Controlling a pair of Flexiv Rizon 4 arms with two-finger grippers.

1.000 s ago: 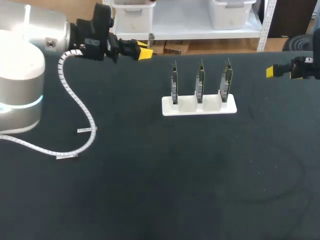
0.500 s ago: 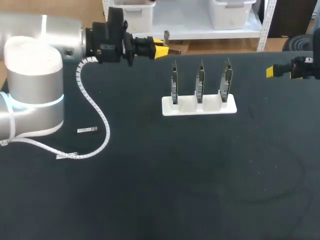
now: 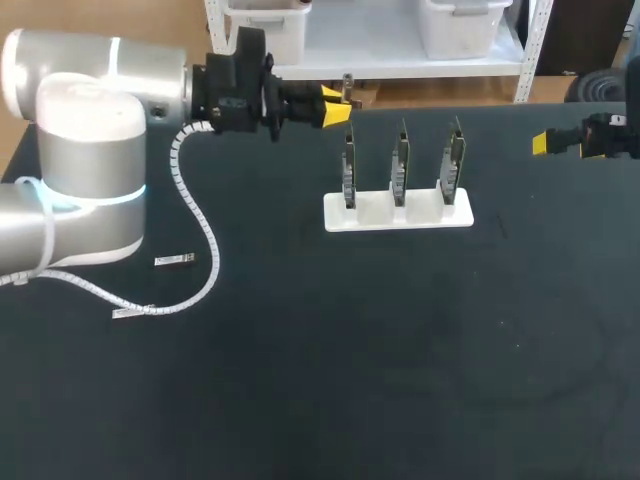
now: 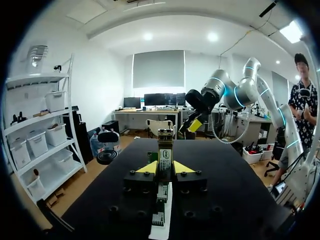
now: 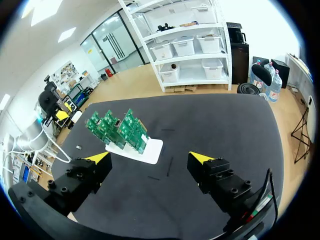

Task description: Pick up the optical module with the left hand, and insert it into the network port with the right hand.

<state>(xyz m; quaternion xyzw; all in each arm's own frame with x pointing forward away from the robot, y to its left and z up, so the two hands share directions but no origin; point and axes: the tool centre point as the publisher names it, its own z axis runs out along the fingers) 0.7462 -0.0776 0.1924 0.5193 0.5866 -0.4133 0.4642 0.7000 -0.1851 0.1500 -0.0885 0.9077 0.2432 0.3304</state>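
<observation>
Your left gripper (image 3: 335,107) is clenched on the slim metallic optical module (image 4: 164,150), which juts past its yellow tips, near the white rack of three green circuit boards (image 3: 398,212). Your right gripper (image 5: 150,157) hangs released, well apart beyond the rack. Handover likely comes first.

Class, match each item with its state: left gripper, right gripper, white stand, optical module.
Items: 1 left gripper; 2 right gripper; 3 white stand; 4 optical module
States: A carries three upright circuit boards; B open and empty; C shut on a part; D clamped between yellow fingertips
Pairs: 1-C, 2-B, 3-A, 4-D
</observation>
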